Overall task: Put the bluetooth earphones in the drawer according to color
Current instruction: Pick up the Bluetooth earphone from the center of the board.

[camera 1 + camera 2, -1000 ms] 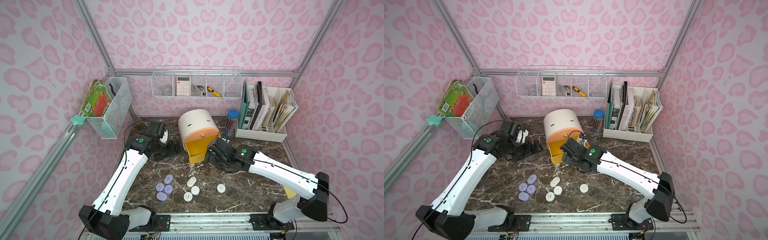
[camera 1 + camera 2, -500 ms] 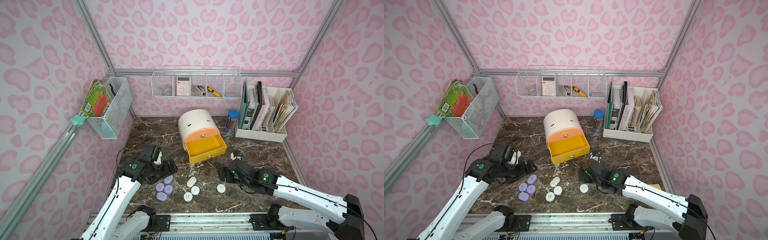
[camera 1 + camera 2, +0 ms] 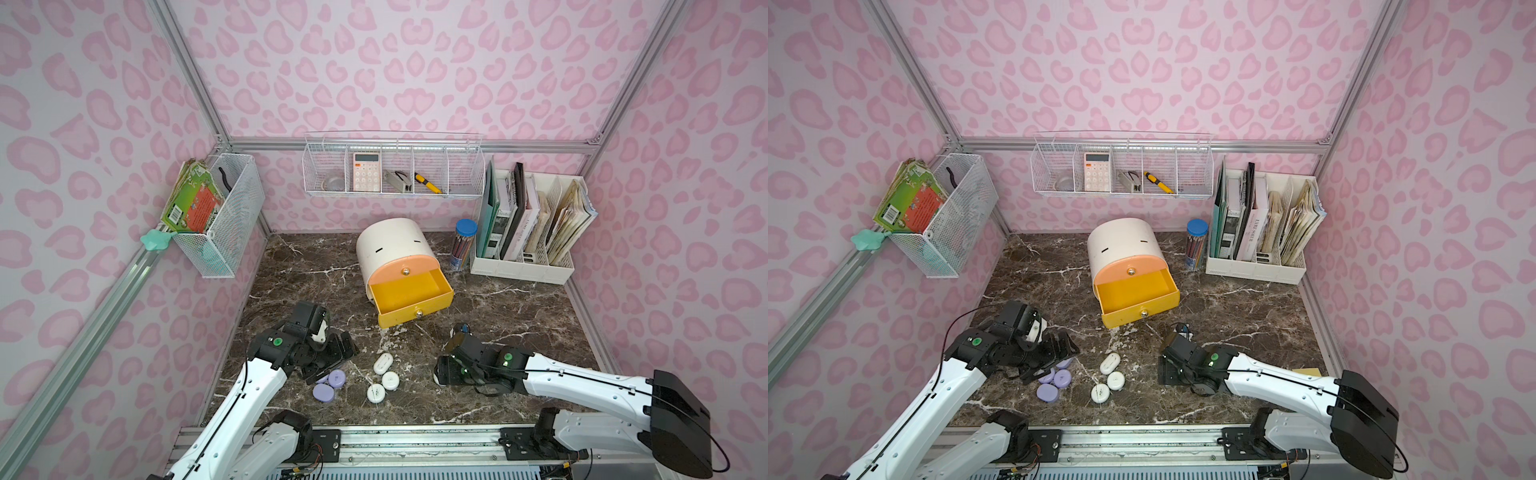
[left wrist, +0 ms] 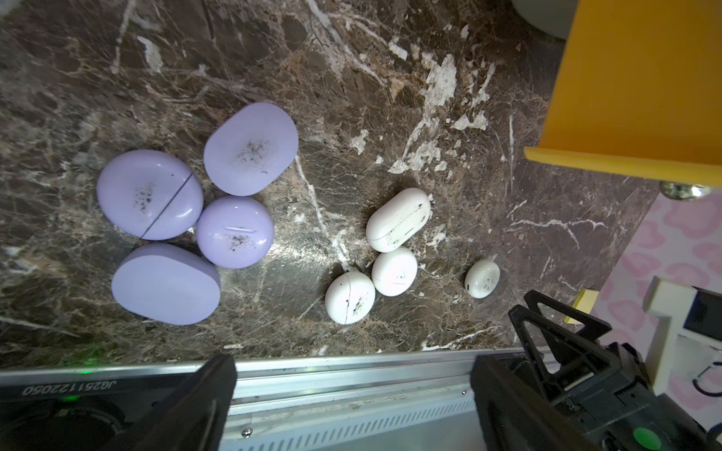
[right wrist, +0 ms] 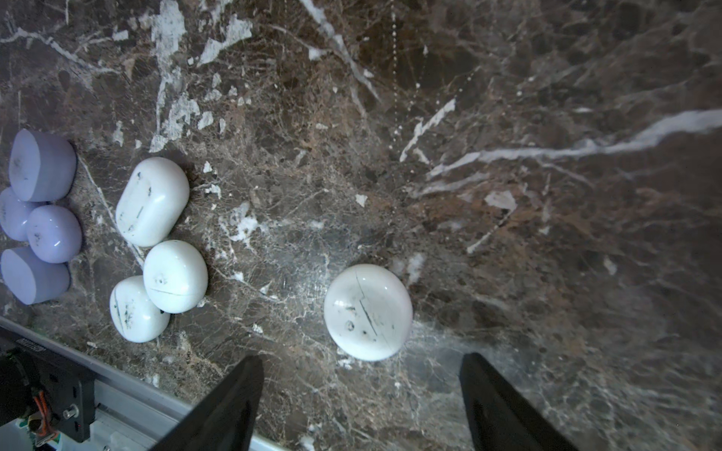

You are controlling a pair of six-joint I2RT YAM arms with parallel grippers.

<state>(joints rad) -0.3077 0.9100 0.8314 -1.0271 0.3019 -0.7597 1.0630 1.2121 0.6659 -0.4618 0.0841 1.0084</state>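
Right gripper (image 5: 361,361) spread, empty; lone white case (image 5: 367,312) just ahead of its tips. Left gripper (image 4: 351,361) spread wide, empty, lavender cases (image 4: 234,232) ahead, toward one finger.

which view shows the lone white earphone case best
The right wrist view: the lone white case sits large and unblocked, seam and scuffs clear. The left wrist view shows it small and distant. In both top views the right gripper covers it almost entirely.

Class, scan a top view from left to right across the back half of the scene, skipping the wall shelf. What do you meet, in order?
white mesh basket → drawer cabinet → blue-lidded pencil tube → white file rack
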